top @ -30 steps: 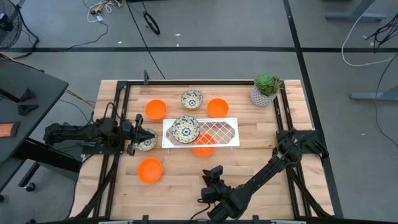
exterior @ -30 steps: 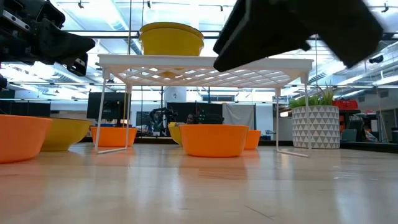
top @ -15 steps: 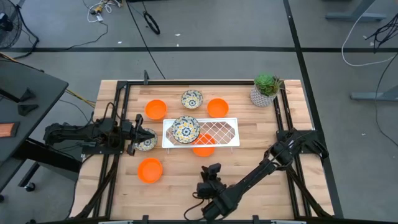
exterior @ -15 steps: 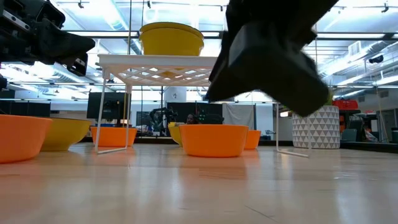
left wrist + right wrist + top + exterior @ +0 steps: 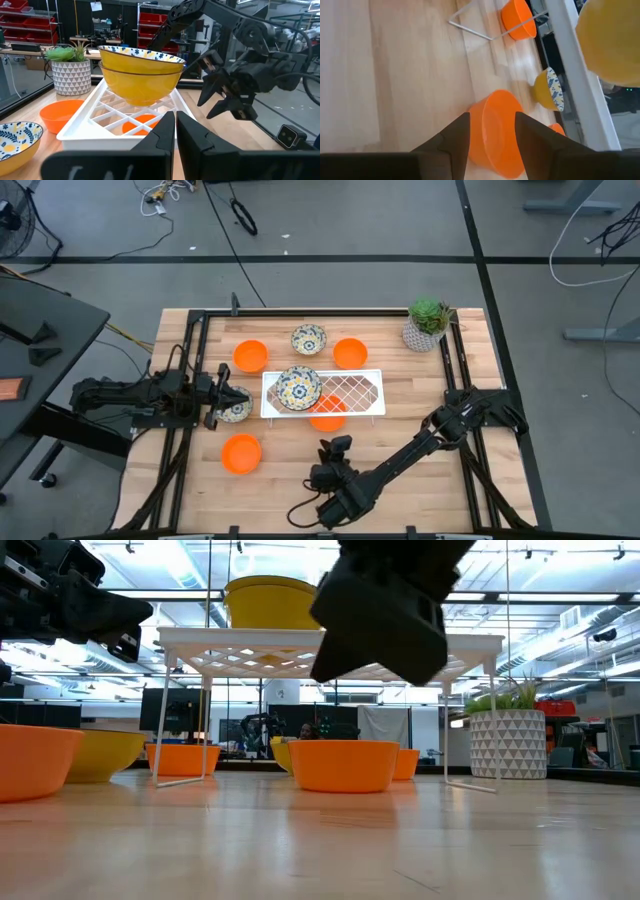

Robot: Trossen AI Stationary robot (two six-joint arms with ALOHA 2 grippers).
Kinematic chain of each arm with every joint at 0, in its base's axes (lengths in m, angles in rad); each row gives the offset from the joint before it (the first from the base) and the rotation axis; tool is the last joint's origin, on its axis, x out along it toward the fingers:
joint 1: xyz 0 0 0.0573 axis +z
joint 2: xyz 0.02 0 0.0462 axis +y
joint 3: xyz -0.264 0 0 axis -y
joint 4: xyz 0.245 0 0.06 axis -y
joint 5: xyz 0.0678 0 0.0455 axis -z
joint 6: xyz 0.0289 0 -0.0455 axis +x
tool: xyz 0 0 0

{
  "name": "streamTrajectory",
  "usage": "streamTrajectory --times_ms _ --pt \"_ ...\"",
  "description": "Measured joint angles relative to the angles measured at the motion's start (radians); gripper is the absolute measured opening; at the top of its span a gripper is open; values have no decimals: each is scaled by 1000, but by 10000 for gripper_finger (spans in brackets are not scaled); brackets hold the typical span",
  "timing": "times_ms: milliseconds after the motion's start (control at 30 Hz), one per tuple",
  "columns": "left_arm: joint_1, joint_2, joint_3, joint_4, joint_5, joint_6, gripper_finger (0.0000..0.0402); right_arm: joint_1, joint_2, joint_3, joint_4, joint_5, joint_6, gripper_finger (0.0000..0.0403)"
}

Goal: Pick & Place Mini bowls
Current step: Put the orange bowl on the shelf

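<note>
Four plain orange bowls: one at the near left (image 5: 241, 453), one under the white rack (image 5: 328, 417), two at the back (image 5: 250, 356) (image 5: 349, 353). Floral bowls (image 5: 298, 387) sit stacked on the rack (image 5: 370, 393); another (image 5: 308, 339) behind; one (image 5: 236, 410) by the left gripper (image 5: 212, 401), fingers pressed together. Right gripper (image 5: 334, 463), fingers spread, hovers near front. Potted plant (image 5: 428, 323) far right.
</note>
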Motion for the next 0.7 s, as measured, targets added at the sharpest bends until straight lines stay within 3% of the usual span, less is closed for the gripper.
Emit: streamTrajectory --times_ms 233,400,700 --pt "0 0 0 0 0 0 23 -2 9 16 -27 -7 21 158" --pt "0 0 0 0 0 0 23 -10 54 14 -58 -89 32 158" --pt "0 0 0 0 0 0 23 -49 61 14 -154 -126 82 158"
